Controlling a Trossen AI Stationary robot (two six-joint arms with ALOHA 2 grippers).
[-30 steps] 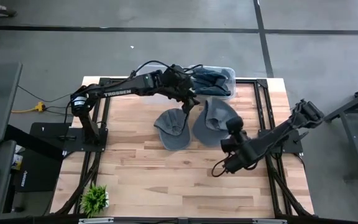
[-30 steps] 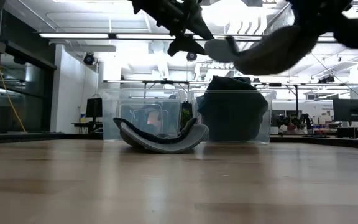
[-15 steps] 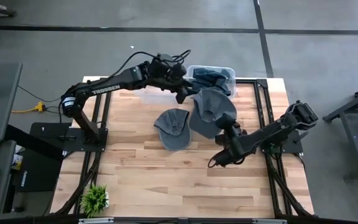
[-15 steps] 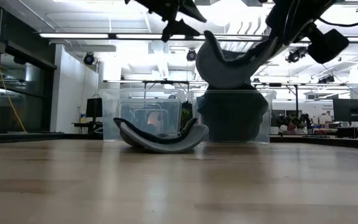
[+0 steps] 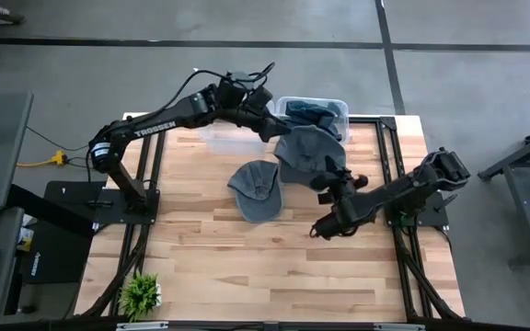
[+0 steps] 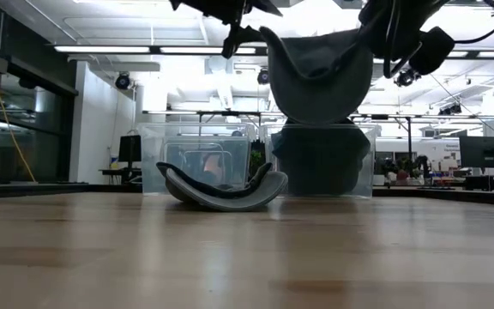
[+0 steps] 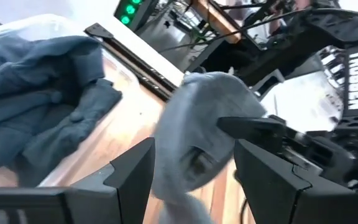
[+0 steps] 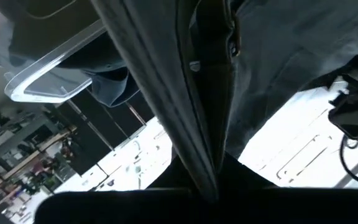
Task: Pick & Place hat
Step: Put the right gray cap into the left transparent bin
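Observation:
My right gripper (image 5: 328, 184) is shut on a grey hat (image 5: 304, 152) and holds it in the air just in front of a clear bin (image 5: 337, 104) at the table's far edge; the hat also shows in the low view (image 6: 316, 81). A second grey hat (image 5: 256, 190) lies on the table, opening up, resting on its crown (image 6: 221, 196). My left gripper (image 5: 267, 131) is open and empty, high up beside the bin, left of the held hat. In the left wrist view the held hat (image 7: 197, 124) hangs beyond the open fingers. My right gripper pinches the hat's rim edge (image 8: 201, 168) between its two fingers, on the hat's near right side. The fingers come slanting from the table's near right. The hat is lifted clear of the table and hangs below the gripper, tilted.
The clear bin holds several dark blue hats (image 5: 313, 118). A small green plant (image 5: 140, 294) stands at the table's near left corner. Bare wood lies across the table's near half (image 5: 265, 267).
My right gripper has risen and gone toward the far edge and the bin, carrying the hat. The hat has turned from lying nearly flat to hanging tilted below the gripper. My left gripper has drawn back up and toward the table's far left.

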